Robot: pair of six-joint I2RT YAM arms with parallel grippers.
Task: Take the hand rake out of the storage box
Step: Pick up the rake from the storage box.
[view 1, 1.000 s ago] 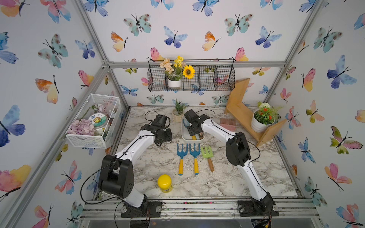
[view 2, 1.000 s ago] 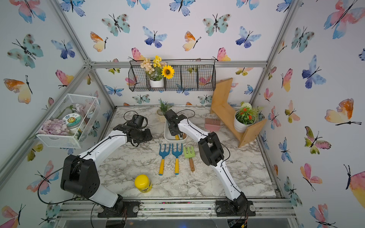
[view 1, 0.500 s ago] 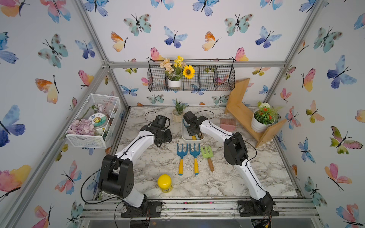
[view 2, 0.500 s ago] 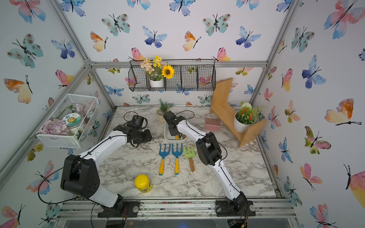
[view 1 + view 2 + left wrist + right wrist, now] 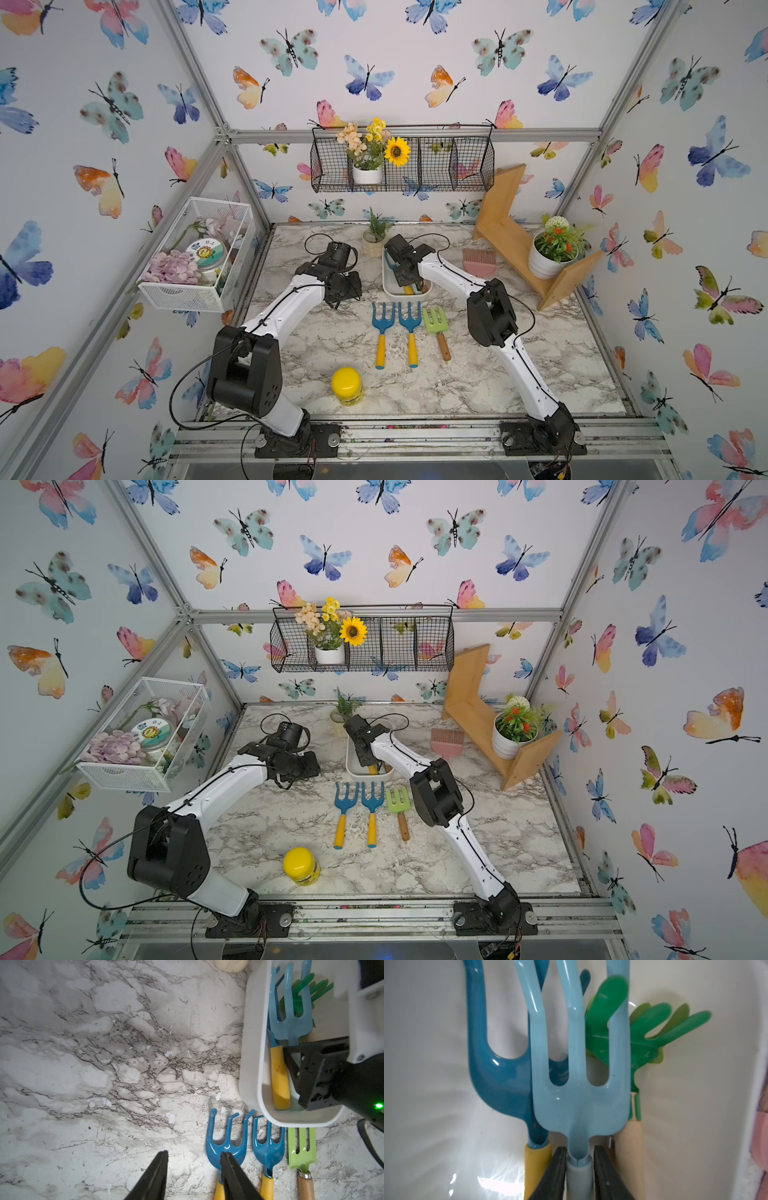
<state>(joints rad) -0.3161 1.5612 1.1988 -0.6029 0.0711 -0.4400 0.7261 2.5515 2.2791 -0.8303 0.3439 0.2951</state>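
Grasp step: my right gripper (image 5: 579, 1153) pinches the handle of the pale blue hand rake (image 5: 579, 1093) in the storage box (image 5: 425, 1022); next calls for a straight lift.

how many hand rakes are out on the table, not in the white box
3, in a row before the storage box: outer blue rake, middle blue rake, green rake with wooden handle. None seem hidden.

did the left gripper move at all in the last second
No. In both top views the left gripper hangs at the same spot left of the storage box, with the same gap to its white wall.
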